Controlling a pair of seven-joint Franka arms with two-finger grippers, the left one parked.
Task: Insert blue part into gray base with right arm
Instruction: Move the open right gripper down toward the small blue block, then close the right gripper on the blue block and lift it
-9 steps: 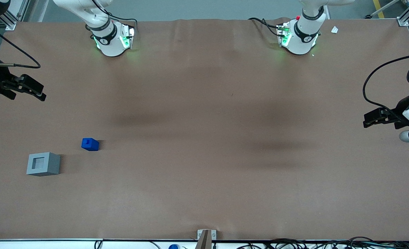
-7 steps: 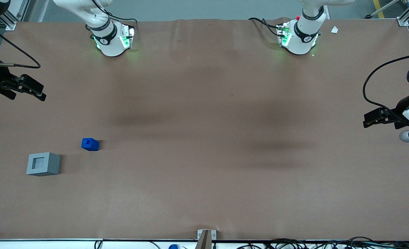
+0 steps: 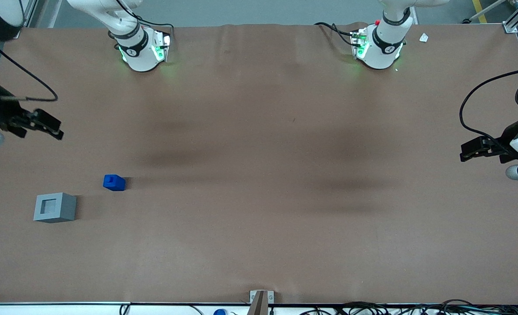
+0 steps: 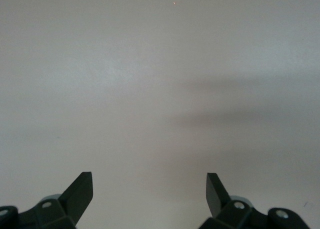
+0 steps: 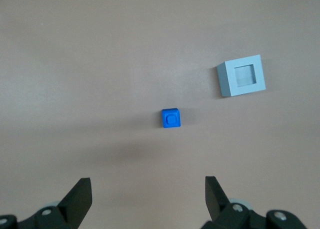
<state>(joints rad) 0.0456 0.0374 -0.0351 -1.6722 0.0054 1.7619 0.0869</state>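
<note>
Blue part (image 3: pixel 114 182) sits free on the brown bench (image 3: pixel 259 183), near the gray base (image 3: pixel 55 208) but apart from it and slightly farther from the front camera, so nothing is done: reaching, grasping, carrying and inserting all remain. Its stub faces up (the wrist view shows it end-on (image 5: pixel 171 118)), and the block is too squat to have a clear long axis. Hovering well above both pieces, the right arm's gripper (image 5: pixel 147 196) has its fingers (image 5: pixel 80 196) spread wide and empty.
</note>
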